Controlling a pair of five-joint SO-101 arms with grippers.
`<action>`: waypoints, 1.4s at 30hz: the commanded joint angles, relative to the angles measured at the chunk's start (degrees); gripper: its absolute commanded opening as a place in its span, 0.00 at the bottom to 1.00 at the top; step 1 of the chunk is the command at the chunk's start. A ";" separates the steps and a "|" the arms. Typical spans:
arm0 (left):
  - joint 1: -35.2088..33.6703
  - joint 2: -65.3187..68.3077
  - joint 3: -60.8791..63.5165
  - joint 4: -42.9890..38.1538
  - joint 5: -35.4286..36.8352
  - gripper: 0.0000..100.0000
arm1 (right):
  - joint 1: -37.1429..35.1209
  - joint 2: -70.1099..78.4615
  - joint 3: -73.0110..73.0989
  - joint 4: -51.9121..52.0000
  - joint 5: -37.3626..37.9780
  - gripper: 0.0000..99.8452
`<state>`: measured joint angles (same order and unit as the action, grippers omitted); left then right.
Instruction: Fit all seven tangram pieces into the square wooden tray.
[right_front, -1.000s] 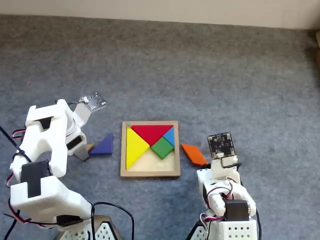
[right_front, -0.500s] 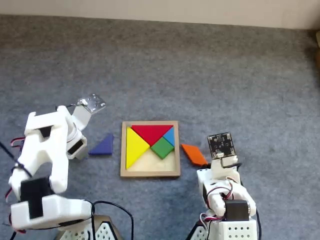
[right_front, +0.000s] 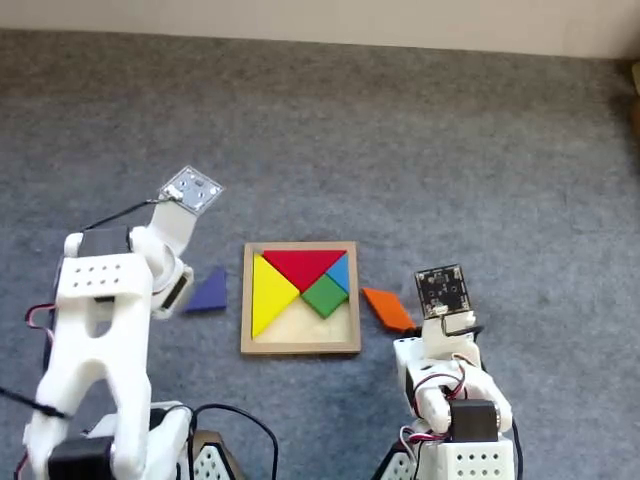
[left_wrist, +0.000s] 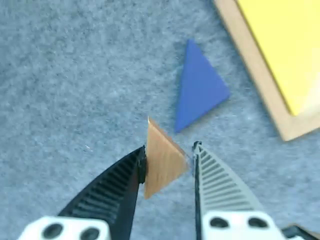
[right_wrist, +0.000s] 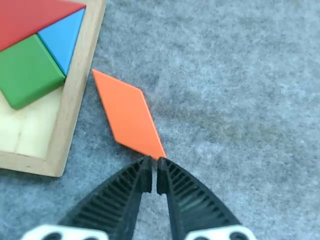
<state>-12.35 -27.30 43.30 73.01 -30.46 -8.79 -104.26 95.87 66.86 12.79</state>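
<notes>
The square wooden tray (right_front: 300, 347) holds a yellow triangle (right_front: 272, 292), a red triangle (right_front: 303, 265), a light blue triangle (right_front: 341, 272) and a green square (right_front: 325, 295). Left of the tray lies a dark blue triangle (right_front: 208, 292) (left_wrist: 200, 87) on the carpet. My left gripper (left_wrist: 169, 152) is shut on a tan wooden triangle (left_wrist: 162, 167), just beside the blue one and lifted off the carpet. An orange parallelogram (right_front: 388, 308) (right_wrist: 129, 115) lies right of the tray. My right gripper (right_wrist: 150, 172) is shut, its tips at the parallelogram's near corner, holding nothing.
Grey carpet covers the table. The tray's lower part (right_wrist: 20, 135) is bare wood. The tray rim (left_wrist: 255, 85) runs close to the blue triangle. Open carpet lies beyond the tray and to the right of the orange piece.
The left arm has moved up with the tan triangle in its fingers, still just beside the dark blue triangle. The right arm has not moved.
</notes>
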 joint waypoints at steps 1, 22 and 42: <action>5.93 -4.35 -1.98 4.92 8.70 0.10 | 0.84 -0.92 6.90 0.22 0.53 0.03; 28.35 -4.26 -3.21 5.36 19.16 0.11 | 0.84 -0.92 6.90 0.22 0.53 0.03; 31.16 14.11 -12.53 -1.85 51.16 0.11 | 0.84 -0.92 6.90 0.22 0.53 0.03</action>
<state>18.33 -20.44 38.81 71.87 6.90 -8.79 -104.26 95.87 66.86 12.79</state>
